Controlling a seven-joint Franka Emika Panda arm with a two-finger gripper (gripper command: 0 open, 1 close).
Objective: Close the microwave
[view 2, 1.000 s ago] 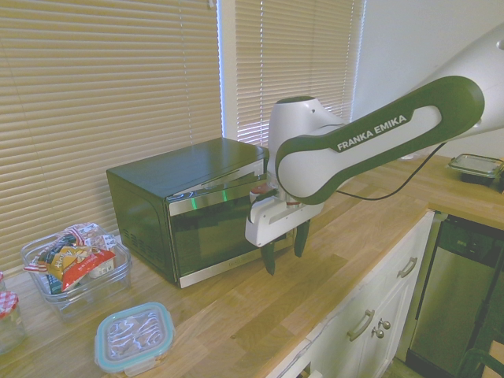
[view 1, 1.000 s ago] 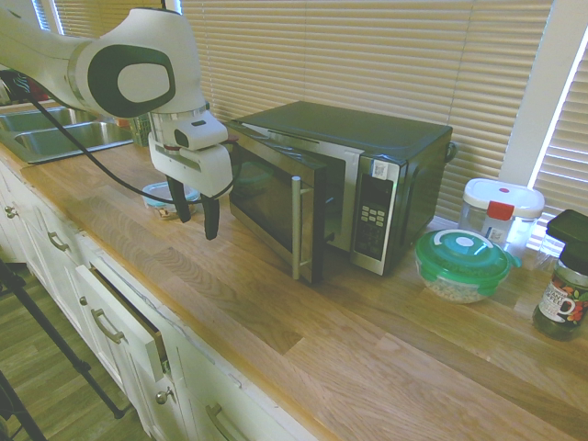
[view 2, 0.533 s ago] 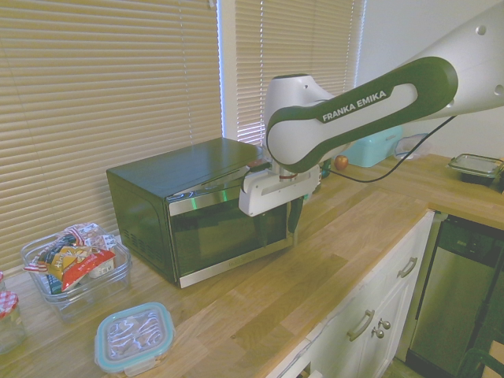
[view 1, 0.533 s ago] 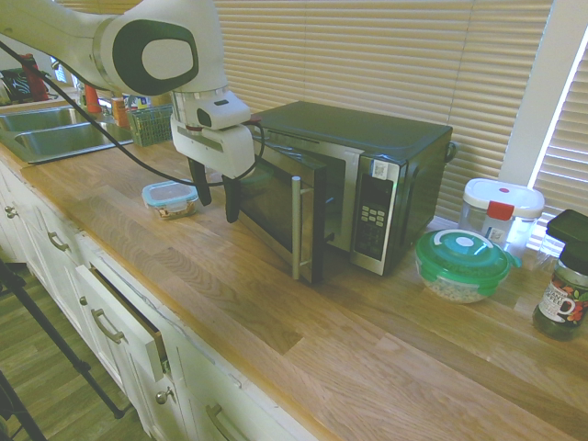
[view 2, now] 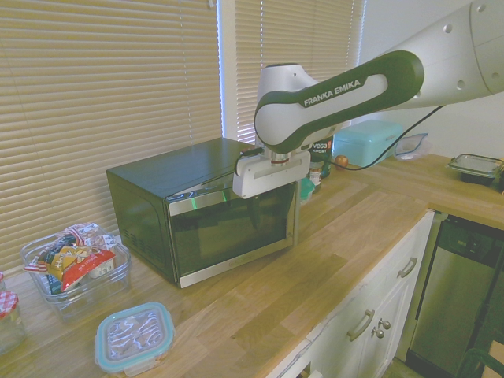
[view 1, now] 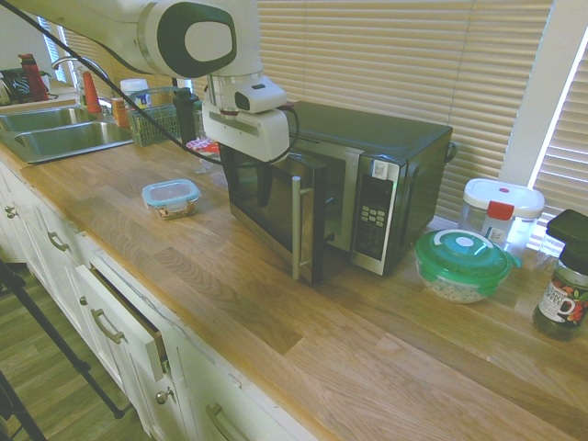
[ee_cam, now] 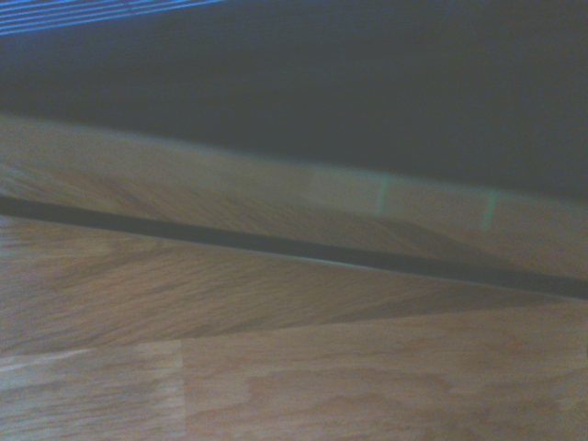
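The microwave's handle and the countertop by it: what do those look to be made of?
The handle looks like brushed metal, probably steel: silvery grey with a soft sheen. The countertop seems to be wood with a satin finish, going by its grain and joined strips, though a printed laminate is possible.

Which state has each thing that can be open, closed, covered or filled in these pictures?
Microwave door: partly open, standing out from the body.
Upper drawer: pulled out a little.
Green-lidded bowl: lid on, food inside.
White-lidded container: lid on.
Blue-rimmed glass container: lid on.
Glass container with packets: no lid, filled with snack packets.
Window blinds: lowered.
Gripper: in front of the door, fingers hard to judge.
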